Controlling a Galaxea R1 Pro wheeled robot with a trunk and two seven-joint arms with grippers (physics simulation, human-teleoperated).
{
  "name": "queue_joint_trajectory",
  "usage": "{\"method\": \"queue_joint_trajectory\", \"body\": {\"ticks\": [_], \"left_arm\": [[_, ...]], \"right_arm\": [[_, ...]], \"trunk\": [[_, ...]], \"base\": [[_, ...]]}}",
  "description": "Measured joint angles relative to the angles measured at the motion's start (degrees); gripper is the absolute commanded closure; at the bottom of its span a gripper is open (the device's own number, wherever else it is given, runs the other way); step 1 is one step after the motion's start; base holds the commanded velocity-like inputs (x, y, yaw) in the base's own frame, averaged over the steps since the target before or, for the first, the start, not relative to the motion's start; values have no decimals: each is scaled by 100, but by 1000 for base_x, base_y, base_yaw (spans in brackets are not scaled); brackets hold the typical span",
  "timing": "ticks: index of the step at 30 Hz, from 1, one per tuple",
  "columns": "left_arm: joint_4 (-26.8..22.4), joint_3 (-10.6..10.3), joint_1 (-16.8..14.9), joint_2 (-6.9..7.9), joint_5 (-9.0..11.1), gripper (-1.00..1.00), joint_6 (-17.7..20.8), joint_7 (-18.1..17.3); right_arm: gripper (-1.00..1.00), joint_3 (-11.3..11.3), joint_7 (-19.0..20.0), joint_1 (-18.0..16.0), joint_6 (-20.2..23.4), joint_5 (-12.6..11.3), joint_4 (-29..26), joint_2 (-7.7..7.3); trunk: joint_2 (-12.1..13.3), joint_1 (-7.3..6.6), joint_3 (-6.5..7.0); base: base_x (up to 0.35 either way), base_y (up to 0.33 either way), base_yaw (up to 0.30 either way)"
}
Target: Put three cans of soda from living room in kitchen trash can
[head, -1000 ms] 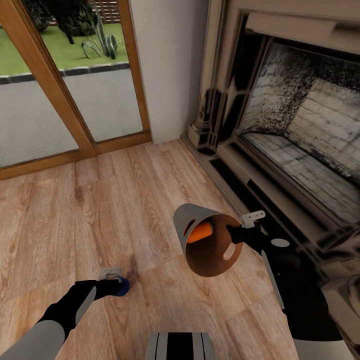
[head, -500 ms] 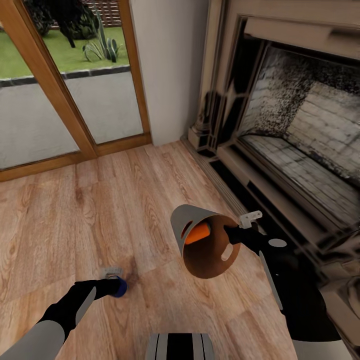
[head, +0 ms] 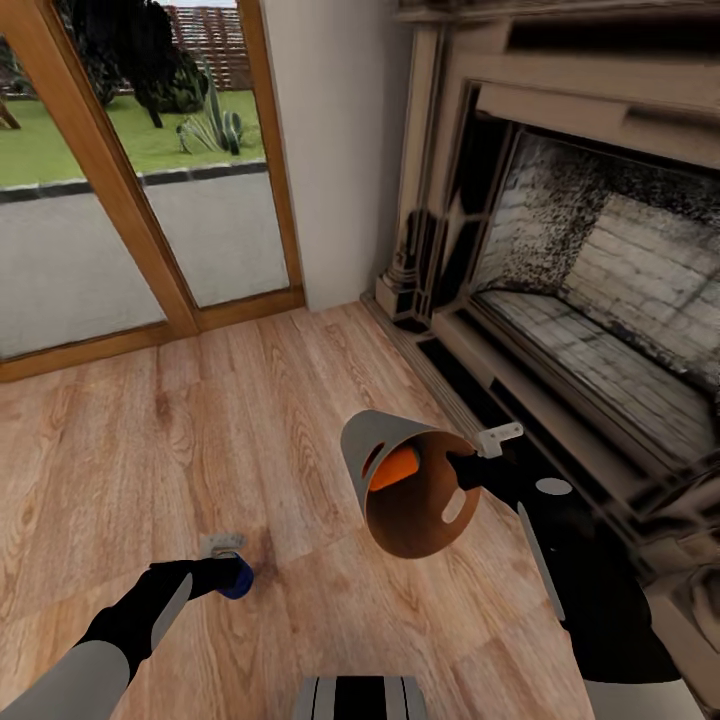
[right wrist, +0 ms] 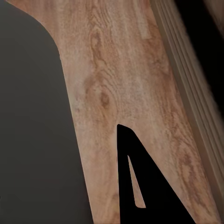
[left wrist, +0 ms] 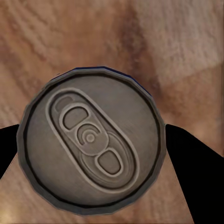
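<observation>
Head view: the robot stands on the wood floor (head: 300, 400) of the living room, between the glass doors (head: 120, 200) and the fireplace (head: 580, 280). The left gripper (head: 232, 575), held low over the floor, has its fingers (left wrist: 186, 154) closed on either side of the dark blue can (head: 240, 579); the left wrist view looks straight onto the can's silver top, upright between the two dark fingers. The right gripper (head: 478, 462) holds a conical bin (head: 405, 480) by its rim, tilted so that its open mouth faces the camera; whether these fingers are fully clamped cannot be told, though the bin hangs clear of the floor from them. One orange can (head: 397, 466) lies inside the bin against its wall.

Step in hand, as judged: collecting the cans into the carried bin. The next move calls for lifting the blue can, bringing it over the bin's mouth and releasing it there, with the mouth turned upward enough that the orange can does not roll out.
</observation>
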Motion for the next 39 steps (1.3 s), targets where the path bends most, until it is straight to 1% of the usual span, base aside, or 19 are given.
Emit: {"method": "queue_joint_trajectory", "body": {"ticks": [10,17,19,20,22,23,24,25,27,30,31,33,35,37,39], "left_arm": [[-14,-1,-8,13,33,100,22,-33],[-64,0,-9,17,34,100,-20,2],[-71,0,-9,13,35,100,-32,19],[-80,0,-9,11,31,100,-101,38],[-80,0,-9,10,26,100,-187,58],[-81,2,-9,12,24,100,-320,126],[-80,1,-9,14,24,100,-361,151],[-79,0,-9,13,26,100,-376,160],[-80,0,-8,13,26,100,-404,181],[-73,-5,-3,13,23,100,-467,195],[-71,-6,-2,12,22,100,-486,197],[-51,-7,1,14,18,100,-539,200],[-35,-8,4,16,18,100,-584,201],[-25,-8,7,17,14,100,-649,202],[-14,-14,8,16,10,100,-710,212]], "right_arm": [[100,-10,-6,7,-14,-8,70,7],[100,-80,12,54,-79,-17,195,0],[100,-91,0,66,-160,-24,201,-3],[100,-98,-26,118,-318,-19,198,-3],[100,-97,-39,187,-372,-23,201,-3],[100,-105,-55,322,-441,-39,228,-1],[100,-101,-62,397,-484,-82,405,-1],[100,-110,-64,421,-536,-72,571,-1],[100,-198,-75,465,-775,9,837,-2],[100,-364,-44,496,-1063,-17,1042,-4],[100,-389,-40,499,-1100,9,1013,-3],[100,-433,-24,506,-1162,-30,876,-2],[100,-446,-25,508,-1173,-93,874,-2],[100,-467,-24,509,-1202,-15,926,-17],[100,-478,-20,511,-1209,-20,973,-16]], "trunk": [[13,-26,221],[23,-44,377],[25,-49,421],[27,-52,443],[29,-57,487],[30,-60,510],[32,-62,531],[34,-64,554],[36,-69,598],[40,-77,664],[42,-80,687],[44,-85,731],[47,-90,775],[49,-95,820],[52,-100,864]], "base": [[0,0,0],[0,0,0],[0,0,0],[0,0,0],[0,0,0],[0,0,0],[0,0,0],[0,0,0],[0,0,0],[0,0,0],[0,0,0],[0,0,0],[0,0,0],[0,0,0],[0,0,0]]}}
